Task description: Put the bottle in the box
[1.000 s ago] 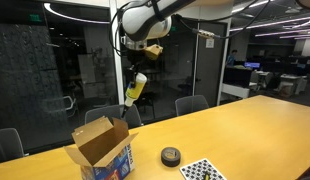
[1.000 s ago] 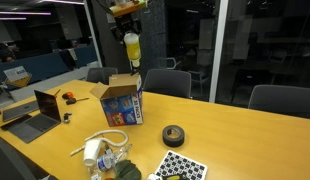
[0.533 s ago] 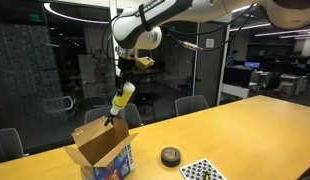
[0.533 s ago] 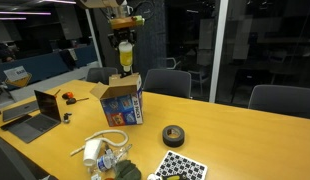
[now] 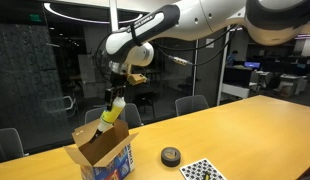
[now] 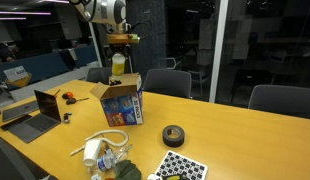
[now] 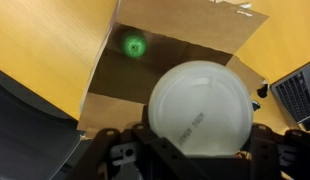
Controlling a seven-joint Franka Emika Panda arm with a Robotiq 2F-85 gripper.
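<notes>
My gripper (image 5: 119,88) is shut on the yellow bottle (image 5: 114,109) and holds it tilted, pale end up, right over the open top of the brown cardboard box (image 5: 101,150). In the other exterior view the bottle (image 6: 118,66) hangs from the gripper (image 6: 119,47) just above the box (image 6: 122,101), its lower end level with the raised flaps. In the wrist view the bottle's round whitish end (image 7: 201,108) fills the space between the jaws, with the box's dark inside (image 7: 155,75) below it.
A black tape roll (image 6: 174,135) and a checkered card (image 6: 178,168) lie on the yellow table (image 6: 255,140). A white bundle of items (image 6: 107,155) and a laptop (image 6: 33,112) are near the box. Chairs stand behind the table.
The gripper has come down and across with the bottle, from high above the table to just over the box's open top.
</notes>
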